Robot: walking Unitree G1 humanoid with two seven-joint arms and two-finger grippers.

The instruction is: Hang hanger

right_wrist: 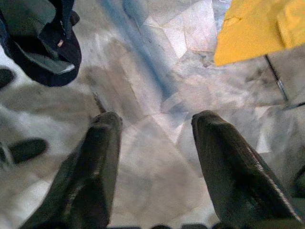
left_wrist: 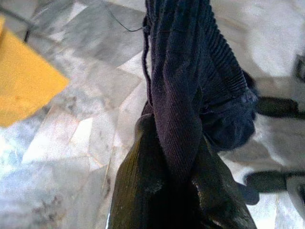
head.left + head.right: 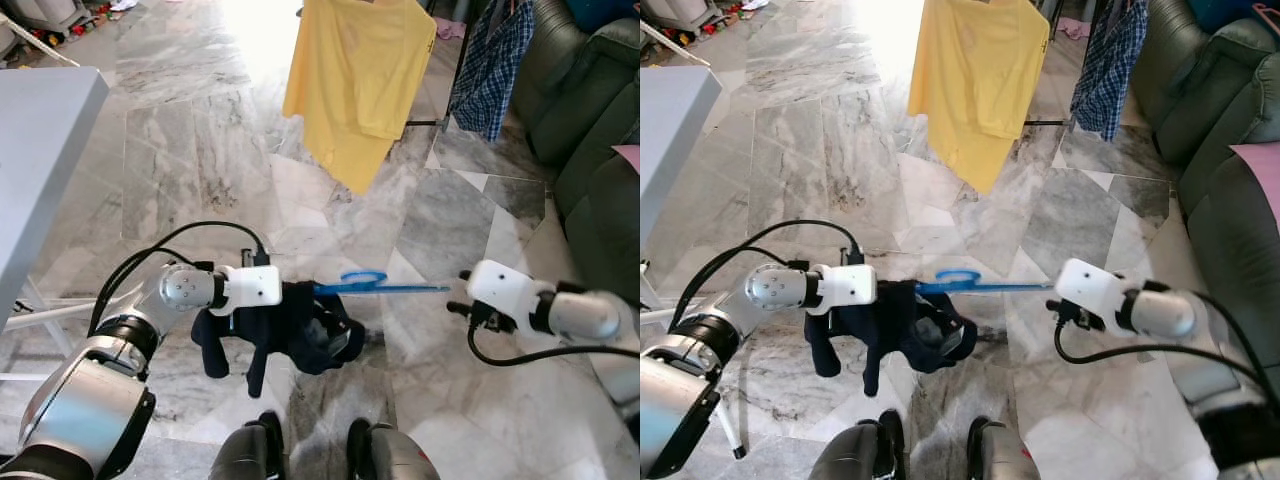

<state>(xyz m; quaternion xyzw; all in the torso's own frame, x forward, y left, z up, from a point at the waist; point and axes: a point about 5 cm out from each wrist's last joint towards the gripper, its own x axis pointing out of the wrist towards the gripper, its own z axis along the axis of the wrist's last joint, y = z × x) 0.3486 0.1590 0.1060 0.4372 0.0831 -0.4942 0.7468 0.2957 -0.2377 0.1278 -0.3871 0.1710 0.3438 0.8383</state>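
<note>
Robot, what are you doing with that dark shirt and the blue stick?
The robot is standing on a marble floor. Its left gripper is shut on a dark blue garment that sits on a blue hanger. The right gripper is open, close to the hanger's other end, with nothing between its fingers. Ahead, a yellow shirt and a checked shirt hang already, and a green sofa stands on the robot's right. The dark garment is not hung yet.

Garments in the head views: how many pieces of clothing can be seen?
3. A dark garment is clamped in the left gripper; a yellow shirt and a blue plaid shirt hang on the rack ahead. More may hang past the frame's top.
</note>
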